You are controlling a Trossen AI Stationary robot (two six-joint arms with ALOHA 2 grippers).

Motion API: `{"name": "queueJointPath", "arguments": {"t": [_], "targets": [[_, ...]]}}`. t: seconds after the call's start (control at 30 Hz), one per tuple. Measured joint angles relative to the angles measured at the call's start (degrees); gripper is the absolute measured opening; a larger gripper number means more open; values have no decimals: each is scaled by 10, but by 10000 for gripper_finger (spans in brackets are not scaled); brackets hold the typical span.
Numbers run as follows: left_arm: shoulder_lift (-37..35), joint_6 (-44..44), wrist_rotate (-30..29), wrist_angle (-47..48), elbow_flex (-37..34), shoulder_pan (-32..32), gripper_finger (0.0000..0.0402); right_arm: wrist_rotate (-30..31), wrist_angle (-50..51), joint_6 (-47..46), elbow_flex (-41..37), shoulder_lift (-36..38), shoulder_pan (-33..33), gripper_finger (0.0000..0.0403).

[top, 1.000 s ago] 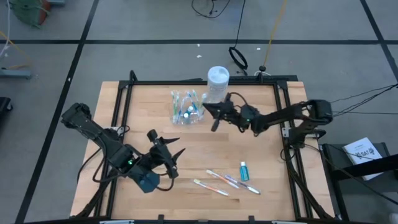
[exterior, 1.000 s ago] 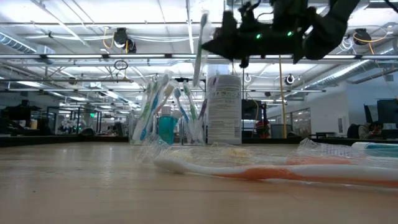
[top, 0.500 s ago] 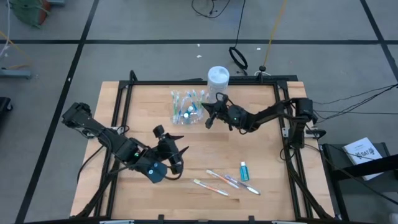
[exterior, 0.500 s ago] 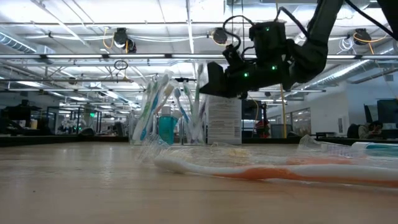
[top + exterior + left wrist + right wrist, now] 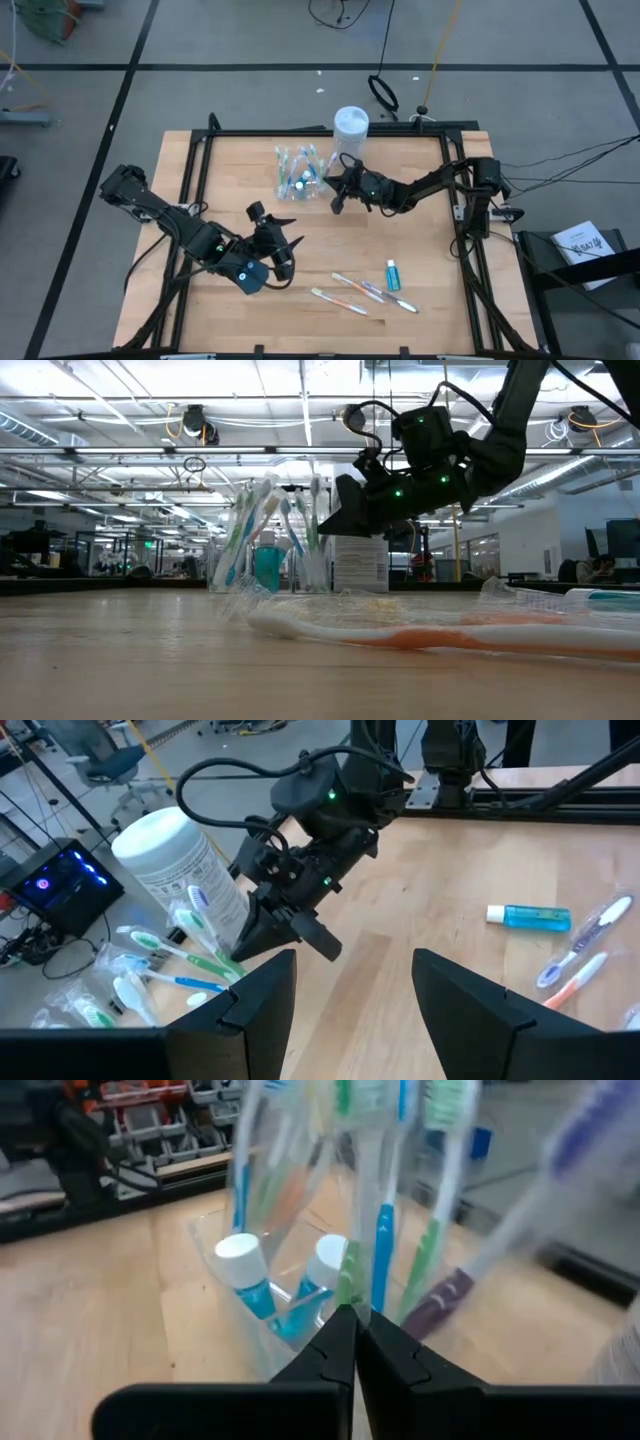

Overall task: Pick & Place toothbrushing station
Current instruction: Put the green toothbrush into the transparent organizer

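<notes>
Watching the right claw first, I see its two dark fingers pressed together with a toothbrush between them; it hangs low just beside the clear cup, on the side facing the right arm; in the right wrist view the closed tips point straight at the cup wall, with two teal toothpaste tubes standing cap-up inside and several toothbrushes leaning in it, blue, green and purple handles among them; whether the tips touch the cup I cannot tell.

My left claw waits nearer the front of the worktop, well apart from the cup, its fingers spread wide and holding nothing.

A tall white canister stands right behind the cup, near the back edge; in the low view the right claw shows in front of it.

More of the set lies loose on the worktop toward the front right: a few wrapped toothbrushes in a loose row and one teal tube beside them; the nearest brush, with an orange handle, stretches across the low view.
</notes>
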State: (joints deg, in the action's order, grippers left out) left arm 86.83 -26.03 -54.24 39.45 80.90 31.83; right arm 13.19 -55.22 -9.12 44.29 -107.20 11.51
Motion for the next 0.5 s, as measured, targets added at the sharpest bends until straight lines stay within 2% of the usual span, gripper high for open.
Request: {"name": "queueJointPath", "arguments": {"t": [0.27, 0.5], "targets": [[0, -12, 14, 1, 0, 1, 207, -29, 15, -36, 0, 0, 4, 45], [0, -17, 63, 1, 0, 1, 207, -29, 39, 24, 0, 20, 4, 102]]}}
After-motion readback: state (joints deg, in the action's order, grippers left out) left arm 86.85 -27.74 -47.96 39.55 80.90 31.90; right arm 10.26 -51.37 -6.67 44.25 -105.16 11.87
